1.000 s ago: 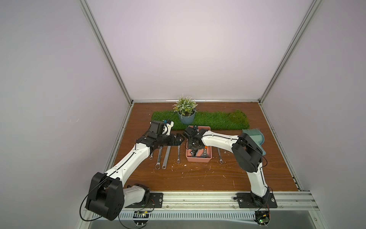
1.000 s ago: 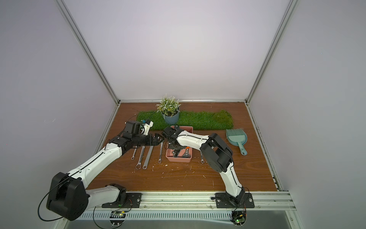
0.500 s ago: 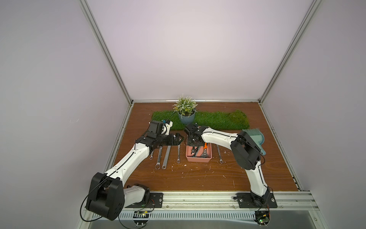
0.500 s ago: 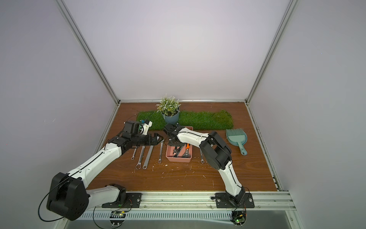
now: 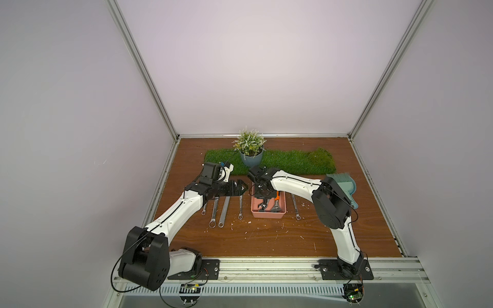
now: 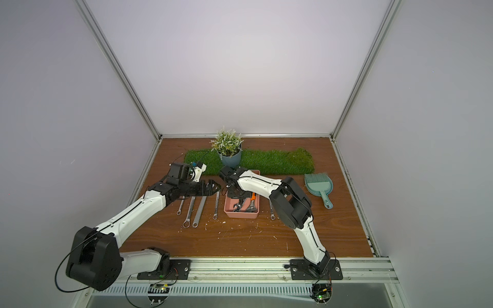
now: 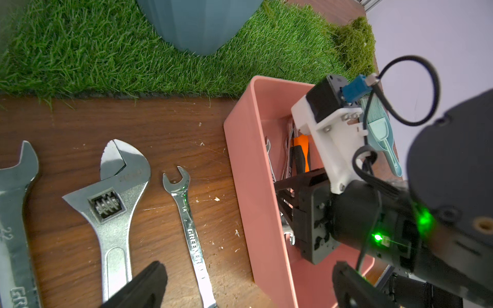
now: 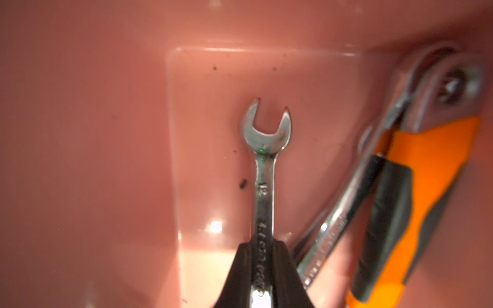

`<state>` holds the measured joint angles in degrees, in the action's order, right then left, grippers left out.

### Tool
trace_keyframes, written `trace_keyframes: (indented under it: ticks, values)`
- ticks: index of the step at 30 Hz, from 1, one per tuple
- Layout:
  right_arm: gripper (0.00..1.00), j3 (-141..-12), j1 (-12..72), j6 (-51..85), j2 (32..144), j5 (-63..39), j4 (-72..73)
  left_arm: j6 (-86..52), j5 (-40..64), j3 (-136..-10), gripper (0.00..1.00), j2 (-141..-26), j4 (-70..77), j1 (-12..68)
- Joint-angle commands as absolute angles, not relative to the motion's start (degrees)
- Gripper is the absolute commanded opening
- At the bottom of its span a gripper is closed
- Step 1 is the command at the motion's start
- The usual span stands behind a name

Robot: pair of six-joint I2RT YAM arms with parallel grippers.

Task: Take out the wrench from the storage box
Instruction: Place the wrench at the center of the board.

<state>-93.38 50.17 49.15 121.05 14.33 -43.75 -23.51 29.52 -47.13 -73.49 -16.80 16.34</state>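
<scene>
Right pincer grips wrench in storage box — outside spanner reads GREENER.

In a top view, the right gripper is reaching down into the far end of the storage box; how its jaws are standing cannot be told here. Silver tools and an orange-handled tool are lying inside the box. The left gripper is hovering, jaws apart, over the far ends of four wrenches lying in a row on the tabletop, on the box's left-edge side. A fifth wrench is lying just beside the box, toward the right edge. A grass mat carrying a plant pot is lying along the far edge. A dustpan is resting near the right edge.
</scene>
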Motion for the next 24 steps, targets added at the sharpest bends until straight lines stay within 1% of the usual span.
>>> trace_keyframes:
  ticks: [1,11,17,20,24]
  values:
    - [0.00,-94.5,50.4,50.4,115.9,17.3,-47.5,-22.4,30.4,-49.7,1.00,-74.0,-17.6,15.7]
    - [0.00,-94.3,50.5,51.0,111.2,18.9,-48.6,-24.1,31.5,-50.3,1.00,-72.5,-16.6,16.4]
    - [0.00,-91.4,50.3,48.2,104.2,22.4,-49.4,-26.2,30.8,-51.7,1.00,-71.9,-15.6,19.5]
    - [0.00,-84.9,49.3,44.3,97.8,22.2,-46.6,-26.9,30.7,-52.3,1.00,-72.2,-15.1,20.7]
    - [0.00,-69.4,45.7,39.8,86.5,20.3,-40.8,-27.8,30.5,-52.3,1.00,-72.1,-14.4,21.9]
